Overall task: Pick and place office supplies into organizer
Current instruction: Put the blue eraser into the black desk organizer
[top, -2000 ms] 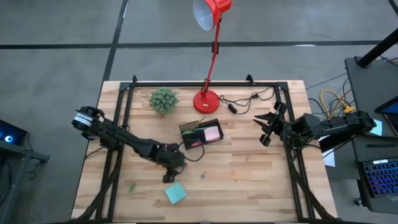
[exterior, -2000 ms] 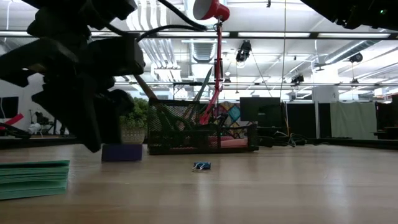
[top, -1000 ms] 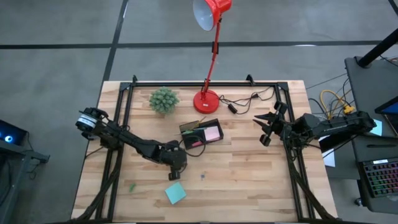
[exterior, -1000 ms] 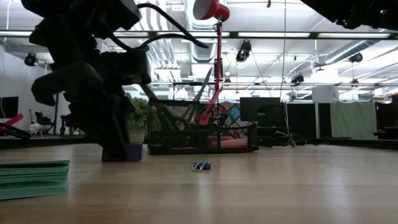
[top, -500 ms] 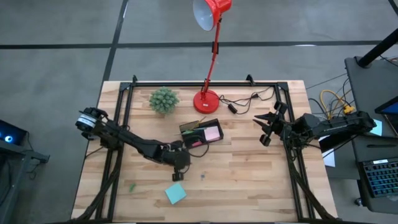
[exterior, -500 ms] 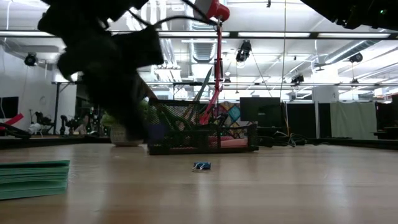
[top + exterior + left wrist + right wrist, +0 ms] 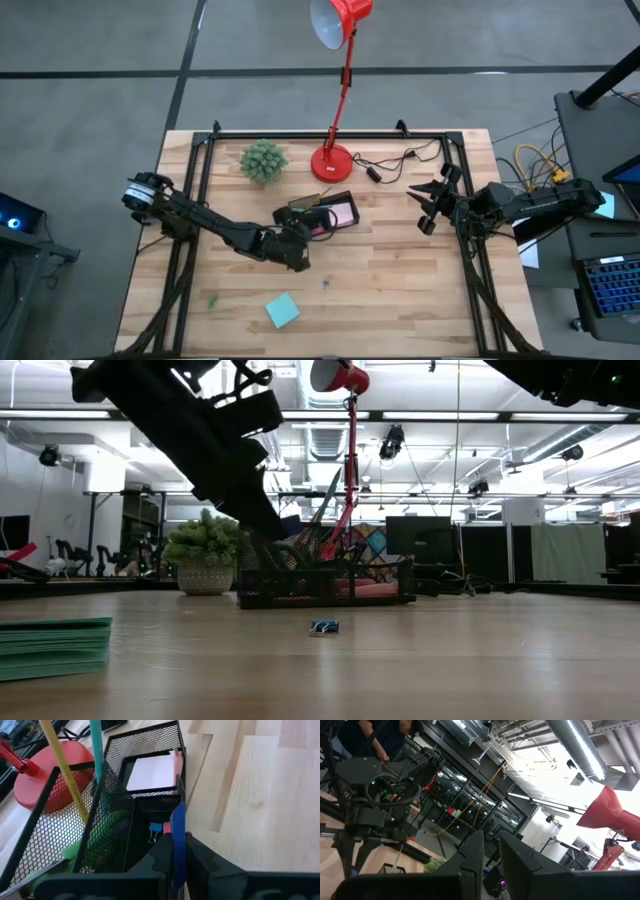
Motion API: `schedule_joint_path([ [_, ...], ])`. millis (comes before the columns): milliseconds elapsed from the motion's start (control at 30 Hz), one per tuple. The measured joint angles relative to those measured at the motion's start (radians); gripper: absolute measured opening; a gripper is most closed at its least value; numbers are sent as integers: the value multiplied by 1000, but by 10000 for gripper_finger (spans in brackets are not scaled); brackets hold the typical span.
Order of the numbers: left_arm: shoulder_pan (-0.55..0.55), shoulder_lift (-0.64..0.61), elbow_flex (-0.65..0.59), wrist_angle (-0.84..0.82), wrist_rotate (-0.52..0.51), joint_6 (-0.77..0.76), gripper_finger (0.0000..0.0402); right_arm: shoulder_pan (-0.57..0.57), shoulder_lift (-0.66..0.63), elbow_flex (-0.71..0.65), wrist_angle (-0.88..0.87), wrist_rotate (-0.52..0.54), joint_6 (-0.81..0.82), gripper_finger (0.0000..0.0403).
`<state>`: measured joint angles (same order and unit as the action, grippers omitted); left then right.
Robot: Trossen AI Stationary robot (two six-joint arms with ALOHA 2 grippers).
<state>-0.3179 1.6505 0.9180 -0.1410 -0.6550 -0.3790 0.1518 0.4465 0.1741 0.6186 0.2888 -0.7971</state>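
Observation:
The black mesh organizer stands mid-table. It holds a yellow pencil, a teal pen, a green scissors handle and a pale sticky pad. My left gripper hovers at the organizer's near left corner, shut on a thin purple-blue eraser. My right gripper waits at the table's right edge, raised, its fingers a narrow gap apart with nothing between them. My left gripper pinches the eraser's two broad faces between its two fingers, and the eraser's free end sticks out past the fingertips. The fingers slant down toward the table's far side. The eraser is lifted clear, edge-on, over the organizer's near wall.
A teal sticky pad lies near the front edge, with a small green item to its left. A blue clip lies on the bare wood. The spiky plant, the red lamp's base and a cable stand at the back.
My left gripper, down at the purple-blue eraser on the table a second ago, has taken hold of it. It has risen and gone toward the far right, up to the organizer. The eraser is lifted clear of the table.

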Motion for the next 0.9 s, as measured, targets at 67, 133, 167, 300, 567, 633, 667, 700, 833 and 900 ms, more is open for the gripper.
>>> schedule_joint_path([
  [67, 3, 0, -5, -1, -11, -2, 12, 0, 0, 0, 0, 0, 0, 52],
  [133, 10, 10, -10, -3, -14, -4, 12, 0, 0, 0, 0, 0, 0, 52],
  [167, 13, 16, -11, -1, -14, -4, 12, 0, 0, 0, 0, 0, 0, 52],
  [300, 28, 55, -16, 2, -16, -7, 12, 0, 0, 0, 0, 0, 0, 52],
  [567, 31, 113, -1, 4, -18, -7, 13, 0, 0, 0, 0, 0, 0, 52],
  [633, 31, 111, 2, 2, -14, -7, 16, 0, 0, 0, 0, 0, 0, 52],
  [667, 31, 109, 2, 2, -10, -7, 20, 0, 0, 0, 0, 0, 0, 52],
  [700, 31, 103, 2, 1, -8, -7, 25, 0, 0, 0, 0, 0, 0, 52],
  [833, 31, 82, 2, 2, -6, -5, 57, 0, 0, 0, 0, 0, 0, 52],
  [900, 31, 77, 2, 1, -6, -2, 78, 0, 0, 0, 0, 0, 0, 52],
])
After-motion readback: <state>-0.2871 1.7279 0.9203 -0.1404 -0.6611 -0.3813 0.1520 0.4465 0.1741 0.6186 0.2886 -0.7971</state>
